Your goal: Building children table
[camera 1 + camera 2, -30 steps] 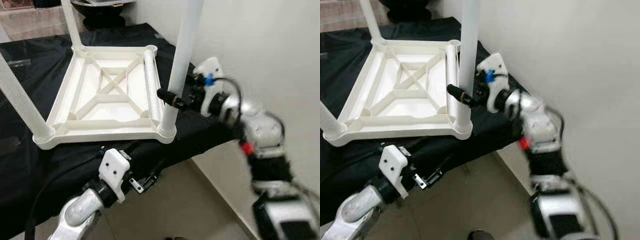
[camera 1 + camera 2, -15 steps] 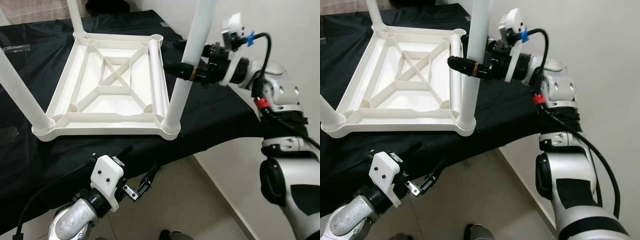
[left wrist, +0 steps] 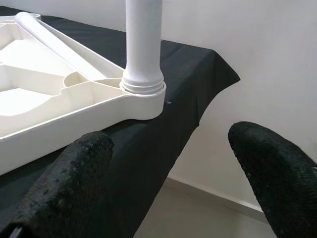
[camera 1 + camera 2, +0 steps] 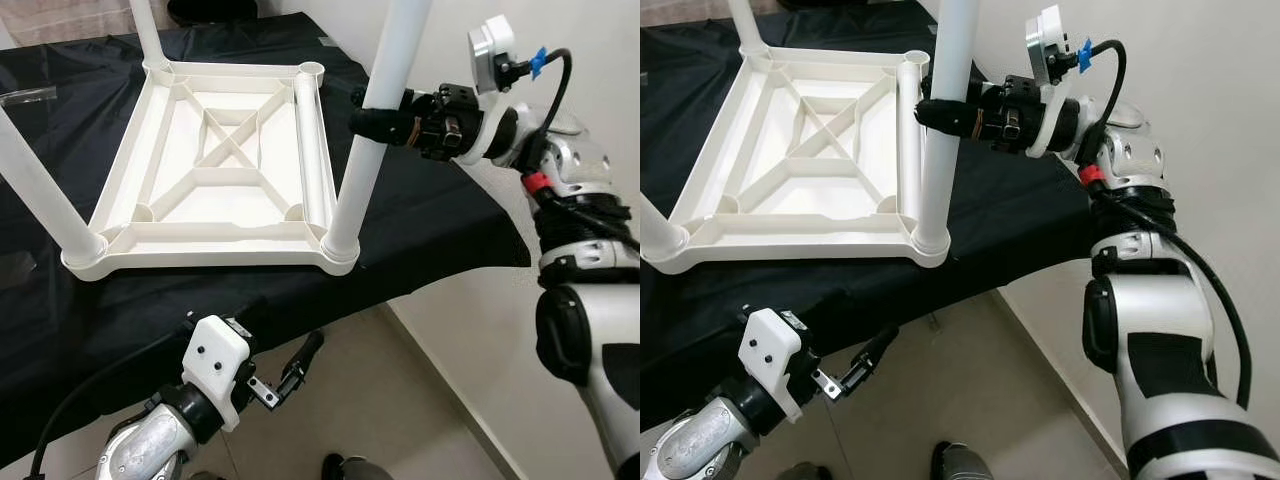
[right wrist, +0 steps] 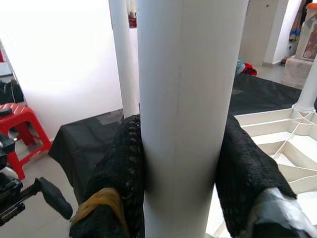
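Note:
A white plastic table top (image 4: 200,262) lies upside down on a black-draped table (image 4: 440,210). Three white legs stand in its corners. My right gripper (image 4: 370,112) is shut on the near-right leg (image 4: 355,185), about halfway up; its black fingers (image 5: 124,168) press both sides of the tube (image 5: 188,114). A loose leg (image 4: 310,140) lies inside the top along its right side. My left gripper (image 4: 275,335) hangs open in front of the table's front edge, its fingers (image 3: 74,188) pointing toward that leg's socket (image 3: 143,91), apart from it.
A white wall (image 4: 560,40) runs close along the right side of the table. The black cloth drops over the front edge to a beige floor (image 4: 400,400). A clear plastic scrap (image 4: 30,95) lies far left. A red stool (image 5: 20,124) stands beyond.
The head camera has shifted and the blur is gone. My right gripper now holds the near-right leg higher up than before. The left gripper stays low by the front edge.

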Robot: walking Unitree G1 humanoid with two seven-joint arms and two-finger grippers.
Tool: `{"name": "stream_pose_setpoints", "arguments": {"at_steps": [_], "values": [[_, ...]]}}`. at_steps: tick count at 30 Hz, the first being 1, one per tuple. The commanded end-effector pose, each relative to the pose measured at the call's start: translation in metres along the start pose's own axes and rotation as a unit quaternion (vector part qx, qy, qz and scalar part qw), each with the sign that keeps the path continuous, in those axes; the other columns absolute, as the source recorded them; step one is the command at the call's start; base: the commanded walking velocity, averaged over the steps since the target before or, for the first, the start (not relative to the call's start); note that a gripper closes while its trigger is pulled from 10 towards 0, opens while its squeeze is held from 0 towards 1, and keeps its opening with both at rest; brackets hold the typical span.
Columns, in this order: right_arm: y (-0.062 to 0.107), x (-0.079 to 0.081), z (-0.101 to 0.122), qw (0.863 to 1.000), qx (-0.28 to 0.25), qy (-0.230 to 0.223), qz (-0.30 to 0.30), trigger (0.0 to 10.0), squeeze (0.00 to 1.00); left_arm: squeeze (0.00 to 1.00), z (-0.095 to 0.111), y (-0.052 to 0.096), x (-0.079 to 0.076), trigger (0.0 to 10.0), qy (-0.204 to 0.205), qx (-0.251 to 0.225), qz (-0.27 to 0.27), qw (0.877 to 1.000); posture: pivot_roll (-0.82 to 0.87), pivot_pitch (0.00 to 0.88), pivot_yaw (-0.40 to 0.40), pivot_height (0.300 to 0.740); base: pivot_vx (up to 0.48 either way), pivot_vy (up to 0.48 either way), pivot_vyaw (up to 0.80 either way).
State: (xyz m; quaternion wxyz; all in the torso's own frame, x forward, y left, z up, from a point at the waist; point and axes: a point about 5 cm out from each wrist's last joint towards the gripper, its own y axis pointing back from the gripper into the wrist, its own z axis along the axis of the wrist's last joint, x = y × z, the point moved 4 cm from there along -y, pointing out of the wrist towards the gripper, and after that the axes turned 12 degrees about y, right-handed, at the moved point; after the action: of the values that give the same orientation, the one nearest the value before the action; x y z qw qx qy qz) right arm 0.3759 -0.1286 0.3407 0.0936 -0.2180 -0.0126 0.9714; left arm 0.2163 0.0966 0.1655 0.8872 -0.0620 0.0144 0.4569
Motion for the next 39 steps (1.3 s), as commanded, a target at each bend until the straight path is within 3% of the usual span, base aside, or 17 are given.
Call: {"name": "stream_pose_setpoints", "arguments": {"at_steps": [1, 7, 8, 9, 10, 11, 12, 13, 15, 18, 22, 23, 26, 27, 34, 35, 39], "values": [[0.009, -0.005, 0.001, 0.998, 0.043, 0.033, -0.015, 0.0, 0.0, 0.0, -0.003, 0.0, -0.002, 10.0, 0.005, 0.007, -0.002, 1.0, 0.02, 0.206, -0.101, 0.74, 0.0, 0.0, 0.0], [0.034, -0.018, 0.0, 0.98, 0.097, 0.04, -0.169, 0.0, 0.0, 0.0, -0.003, -0.003, 0.0, 10.0, 0.012, 0.0, 0.006, 1.0, -0.01, 0.199, -0.139, 0.74, 0.0, 0.0, 0.0], [0.055, -0.032, -0.014, 0.912, 0.14, 0.046, -0.383, 0.0, 0.0, 0.0, -0.005, -0.003, 0.001, 10.0, 0.006, 0.0, 0.008, 1.0, 0.01, 0.174, -0.201, 0.74, 0.0, 0.0, 0.0], [0.089, -0.034, -0.023, 0.819, 0.174, 0.045, -0.545, 0.0, 0.0, 0.0, -0.006, -0.004, 0.003, 10.0, 0.002, 0.0, 0.01, 1.0, 0.01, 0.163, -0.197, 0.74, 0.0, 0.0, 0.0], [0.09, 0.007, -0.074, 0.785, 0.236, -0.009, -0.572, 0.0, 0.0, 0.0, -0.007, -0.006, 0.006, 10.0, 0.0, -0.003, 0.017, 1.0, -0.02, 0.157, -0.172, 0.74, 0.0, 0.0, 0.0], [0.09, 0.007, -0.074, 0.785, 0.236, -0.009, -0.572, 0.0, 0.0, 0.0, -0.007, -0.006, 0.006, 10.0, 0.0, -0.003, 0.017, 1.0, -0.02, 0.157, -0.172, 0.74, 0.0, 0.0, 0.0], [0.088, 0.042, -0.104, 0.771, 0.272, -0.052, -0.574, 0.0, 0.0, 0.0, -0.008, -0.008, 0.009, 10.0, 0.0, -0.005, 0.023, 1.0, -0.03, 0.149, -0.162, 0.74, 0.0, 0.0, 0.0], [0.088, 0.042, -0.104, 0.771, 0.272, -0.052, -0.574, 0.0, 0.0, 0.0, -0.008, -0.008, 0.009, 10.0, 0.0, -0.005, 0.023, 1.0, -0.03, 0.149, -0.162, 0.74, 0.0, 0.0, 0.0], [0.027, 0.079, -0.134, 0.819, 0.261, -0.09, -0.503, 0.0, 0.0, 0.0, -0.012, -0.016, 0.012, 10.0, 0.003, -0.007, 0.024, 1.0, -0.05, 0.088, -0.13, 0.74, 0.0, 0.0, 0.0], [-0.008, 0.071, -0.128, 0.844, 0.225, -0.076, -0.482, 0.0, 0.0, 0.0, -0.017, -0.022, 0.012, 10.0, 0.006, -0.003, 0.015, 1.0, -0.04, 0.045, -0.144, 0.74, 0.0, 0.0, 0.0], [-0.026, 0.068, -0.116, 0.853, 0.212, -0.08, -0.471, 0.0, 0.0, 0.0, -0.019, -0.026, 0.012, 10.0, 0.007, 0.0, 0.008, 1.0, -0.04, 0.043, -0.15, 0.74, 0.0, 0.0, 0.0], [-0.039, 0.075, -0.111, 0.864, 0.224, -0.087, -0.443, 10.0, 0.0, 0.0, -0.018, -0.025, 0.015, 10.0, 0.011, -0.005, 0.019, 1.0, -0.04, 0.064, -0.15, 0.74, 0.0, 0.0, 0.0], [-0.042, 0.078, -0.107, 0.868, 0.224, -0.091, -0.434, 10.0, 0.0, 0.0, -0.017, -0.024, 0.016, 10.0, 0.013, -0.008, 0.025, 1.0, -0.04, 0.068, -0.147, 0.74, 0.0, 0.0, 0.0], [-0.044, 0.08, -0.102, 0.879, 0.216, -0.091, -0.415, 10.0, 1.0, 0.0, -0.016, -0.023, 0.016, 10.0, 0.014, -0.01, 0.028, 0.999, -0.04, 0.085, -0.147, 0.74, 0.0, 0.0, 0.0], [-0.041, 0.073, -0.085, 0.928, 0.155, -0.071, -0.33, 10.0, 1.0, 0.0, -0.013, -0.02, 0.013, 10.0, 0.013, -0.012, 0.024, 1.0, -0.03, 0.127, -0.133, 0.74, 0.0, 0.0, 0.0], [-0.025, 0.053, -0.066, 0.96, 0.114, -0.029, -0.255, 10.0, 1.0, 0.0, -0.011, -0.017, 0.011, 10.0, 0.013, -0.011, 0.024, 1.0, -0.01, 0.151, -0.127, 0.74, 0.0, 0.0, 0.0], [-0.009, 0.042, -0.046, 0.982, 0.089, 0.0, -0.165, 10.0, 1.0, 0.0, -0.009, -0.014, 0.009, 10.0, 0.012, -0.01, 0.023, 1.0, 0.0, 0.165, -0.127, 0.74, 0.0, 0.0, 0.0]]}}
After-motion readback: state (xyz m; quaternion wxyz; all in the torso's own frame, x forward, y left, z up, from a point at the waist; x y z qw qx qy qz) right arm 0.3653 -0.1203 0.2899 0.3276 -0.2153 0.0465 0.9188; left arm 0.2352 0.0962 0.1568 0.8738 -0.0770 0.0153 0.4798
